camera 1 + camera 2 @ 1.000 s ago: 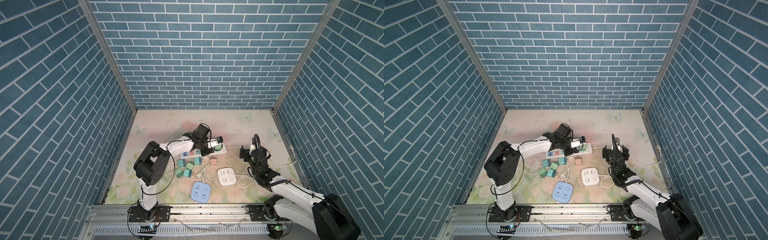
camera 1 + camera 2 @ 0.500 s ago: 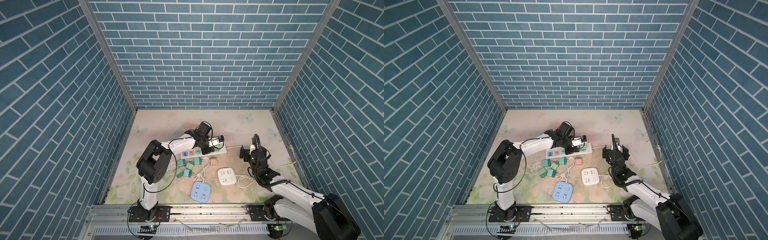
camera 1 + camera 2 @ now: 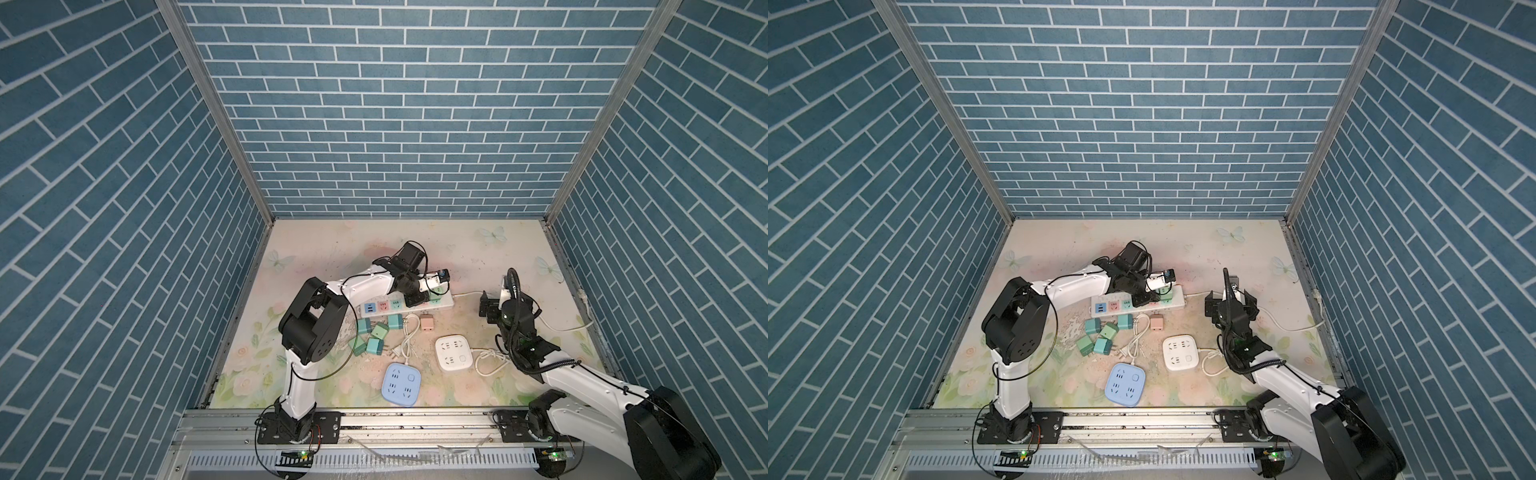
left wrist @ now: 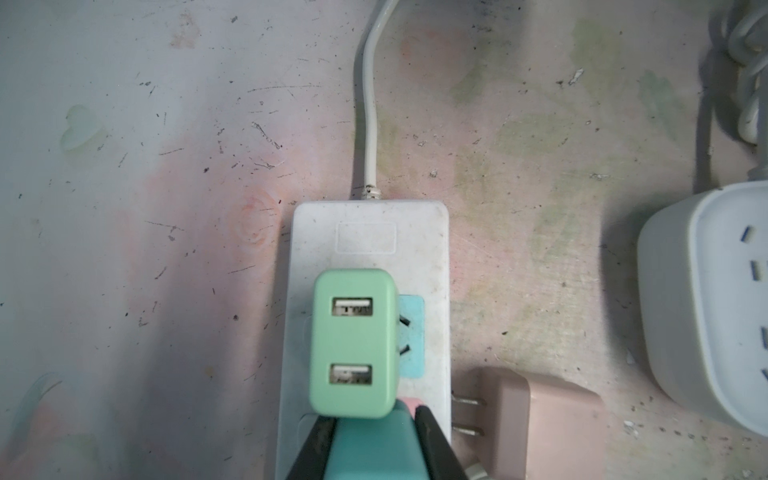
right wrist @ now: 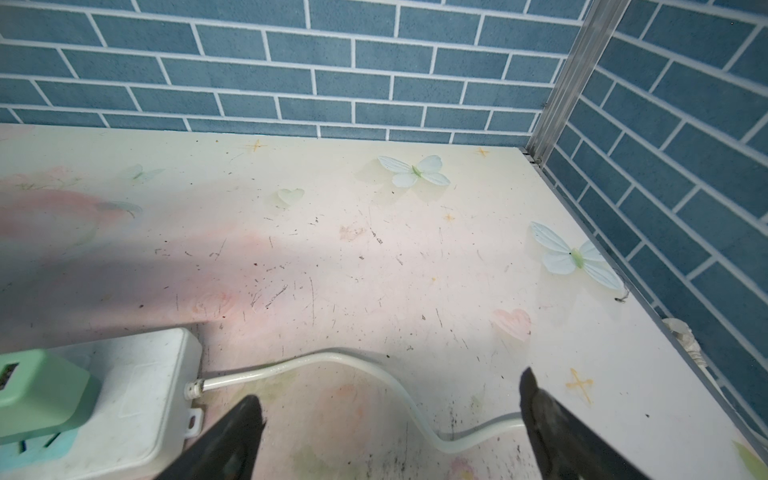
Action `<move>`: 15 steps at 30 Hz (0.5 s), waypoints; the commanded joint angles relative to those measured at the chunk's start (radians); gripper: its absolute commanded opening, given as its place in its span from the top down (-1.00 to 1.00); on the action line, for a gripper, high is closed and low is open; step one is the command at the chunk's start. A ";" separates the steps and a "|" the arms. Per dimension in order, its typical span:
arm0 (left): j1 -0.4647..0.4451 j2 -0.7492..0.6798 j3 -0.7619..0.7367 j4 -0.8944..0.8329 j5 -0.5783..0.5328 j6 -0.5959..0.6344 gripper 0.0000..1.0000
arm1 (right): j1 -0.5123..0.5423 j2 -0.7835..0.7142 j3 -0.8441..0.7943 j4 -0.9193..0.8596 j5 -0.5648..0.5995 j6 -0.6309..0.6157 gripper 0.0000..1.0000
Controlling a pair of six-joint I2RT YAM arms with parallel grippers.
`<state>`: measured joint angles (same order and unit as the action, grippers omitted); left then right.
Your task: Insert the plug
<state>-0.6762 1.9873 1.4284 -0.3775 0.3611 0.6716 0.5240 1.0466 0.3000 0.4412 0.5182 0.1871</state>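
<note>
In the left wrist view my left gripper (image 4: 374, 436) is shut on a teal plug (image 4: 376, 455), its black fingers (image 4: 316, 444) on either side. The plug sits over the pink socket of the white power strip (image 4: 365, 237); its prongs are hidden. Right beside it a light green USB plug (image 4: 353, 345) stands in the strip's end socket. In both top views the left gripper (image 3: 417, 297) (image 3: 1148, 297) is down on the strip (image 3: 386, 307) (image 3: 1121, 307). My right gripper (image 3: 505, 301) (image 3: 1229, 303) (image 5: 386, 399) hovers open and empty, over the strip's cable (image 5: 332, 361).
Several loose teal and green plugs (image 3: 374, 336) lie in front of the strip, with a pink plug (image 3: 427, 323) (image 4: 548, 428) and a white cord (image 3: 405, 340). A white square socket block (image 3: 454, 352) and a blue one (image 3: 402, 383) sit nearer the front. Brick walls enclose the table.
The left arm's elbow has swung a little and its wrist has edged slightly right over the strip, still gripping the plug. The right arm has not moved.
</note>
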 commanded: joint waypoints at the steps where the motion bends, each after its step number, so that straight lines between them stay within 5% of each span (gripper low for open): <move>1: 0.005 0.030 0.019 -0.049 -0.023 0.017 1.00 | -0.006 0.010 0.005 0.009 -0.003 0.031 -0.97; 15: 0.007 0.031 0.020 -0.075 -0.032 0.023 1.00 | -0.005 0.012 0.007 0.010 -0.004 0.032 -0.97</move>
<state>-0.6762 1.9919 1.4387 -0.3935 0.3347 0.6868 0.5240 1.0561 0.3000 0.4408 0.5163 0.1871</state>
